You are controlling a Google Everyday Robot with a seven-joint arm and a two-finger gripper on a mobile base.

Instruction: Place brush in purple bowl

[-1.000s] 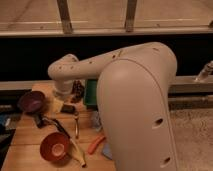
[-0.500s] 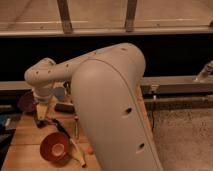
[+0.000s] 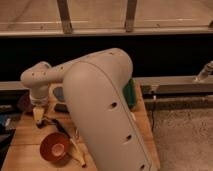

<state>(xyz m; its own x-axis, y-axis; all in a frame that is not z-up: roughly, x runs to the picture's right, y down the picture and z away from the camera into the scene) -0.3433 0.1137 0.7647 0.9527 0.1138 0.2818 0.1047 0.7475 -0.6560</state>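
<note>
The purple bowl [image 3: 23,102] shows only as a dark rim at the table's left edge, mostly hidden behind my arm's wrist. The brush [image 3: 59,125] lies dark and slanted on the wooden table, just right of my gripper and above the orange bowl. My gripper [image 3: 38,116] hangs downward from the white wrist, between the purple bowl and the brush, close to the table top. Its pale fingers look open with nothing in them. The big white arm link fills the middle of the view and hides much of the table.
An orange-red bowl [image 3: 55,146] sits at the front left. A banana lies beside it. A flat dark block [image 3: 61,107] and a green container [image 3: 131,95] sit further back. The wooden table [image 3: 20,150] ends at the right by the grey floor.
The arm has swung to the left. The gripper has moved from the table's back middle down to its left side, beside the brush.
</note>
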